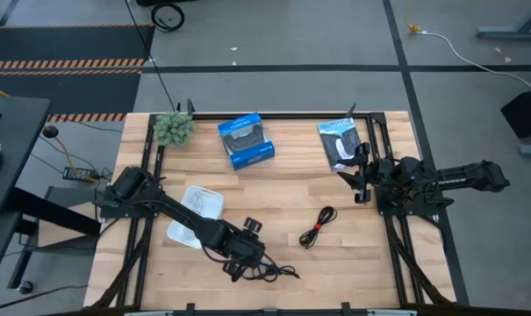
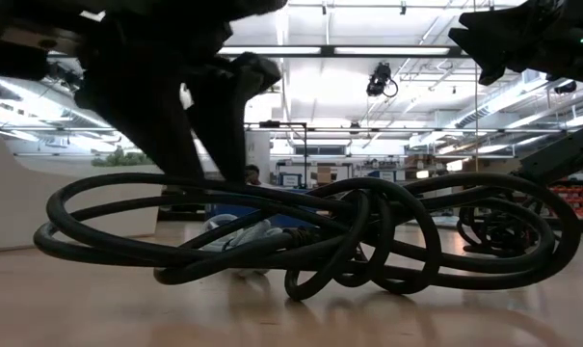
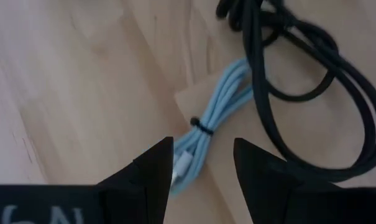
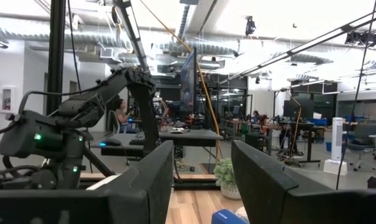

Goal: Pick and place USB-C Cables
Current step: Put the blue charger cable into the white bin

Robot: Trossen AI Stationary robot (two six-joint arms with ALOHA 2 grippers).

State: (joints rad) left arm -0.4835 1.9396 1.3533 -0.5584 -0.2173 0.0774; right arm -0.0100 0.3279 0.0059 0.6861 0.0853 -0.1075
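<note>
Wooden table (image 1: 274, 197), carrying near its far edge a small plant (image 1: 174, 128), a blue box (image 1: 246, 141) and a black-and-white packet (image 1: 340, 143), and toward its left edge a white tray (image 1: 196, 214). Left gripper (image 3: 203, 171), low over the near edge, stood with its fingers parted above one end of the white cable (image 3: 211, 130), not yet closed on it, the loose black cable (image 1: 269, 269) lying just beside; right gripper (image 1: 360, 180) waited raised near the right edge, fingers apart and holding nothing. Black cable with the red tie (image 1: 317, 227) lay alone mid-table, well apart from both grippers.
</note>
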